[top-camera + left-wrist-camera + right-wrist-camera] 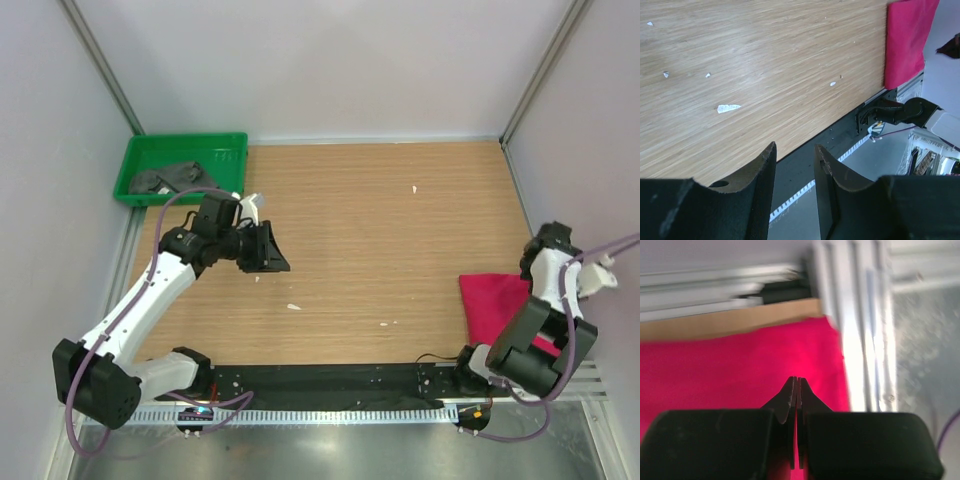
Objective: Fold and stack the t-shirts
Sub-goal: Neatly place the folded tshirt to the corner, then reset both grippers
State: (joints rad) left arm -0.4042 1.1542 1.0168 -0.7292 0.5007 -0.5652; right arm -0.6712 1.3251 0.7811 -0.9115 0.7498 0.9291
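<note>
Red t-shirt (492,300) flat on the wooden table (380,210) at the right edge, toward the near side. Partly hidden beneath the right arm, one edge just beside the metal rail (860,315). Dark grey t-shirt (172,178) crumpled inside the green tray (190,140) at the far left corner, well apart from the red one. Left gripper (276,256) near the tray, held over bare wood and pointing toward the middle of the table, jaws partway apart with nothing between the fingers (762,170). Right gripper (796,381) directly over the red cloth, jaws pressed together tip to tip, no fold visibly pinched. Held above the cloth, not touching it. A few white scraps (293,307) scattered on the wood.
</note>
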